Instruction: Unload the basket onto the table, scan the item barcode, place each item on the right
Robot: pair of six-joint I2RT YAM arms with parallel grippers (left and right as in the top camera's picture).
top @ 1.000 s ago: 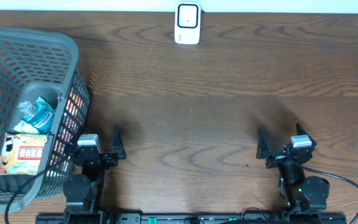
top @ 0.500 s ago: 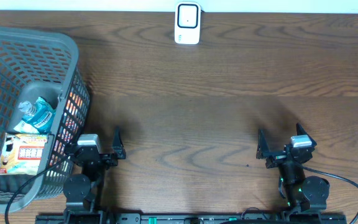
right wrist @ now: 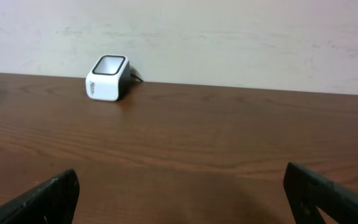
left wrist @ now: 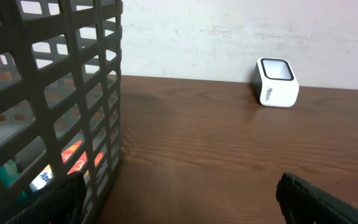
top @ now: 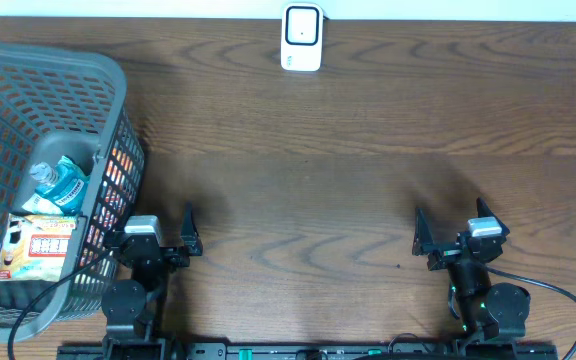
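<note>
Writing:
- Scanner [top: 302, 38]: white box, dark-framed window on top. The left wrist view shows a small dark word on its side, too small to read.
- Packet [top: 40, 248]: pale front with an orange-and-red printed panel. The characters are blurred and cannot be read.
- Bottle [top: 60, 183]: clear, with a teal label. The label reads "LISTERINE".

Jaws:
- Left gripper [top: 146, 226]: jaws wide apart, nothing between them.
- Right gripper [top: 451, 226]: jaws wide apart, nothing between them. Both dark fingertips show at the bottom corners of its wrist view, with bare table [top: 308, 190] between.

Positions:
- Packet and bottle both lie inside the grey mesh basket [top: 118, 80] at the table's left end. The packet is in the near part and the bottle is just behind it.
- The basket's near-right wall stands just beside the left gripper's outer finger. Whether they touch, I cannot tell.
- The packet sits left of the left gripper, on the other side of that wall and not between the jaws.
- In the left wrist view the mesh fills the left side, with orange and teal showing through its gaps.
- The right gripper is well apart from the basket.
- The scanner stands at the far edge of the table, against the wall and well apart from both grippers. Sideways it falls between the two.
</note>
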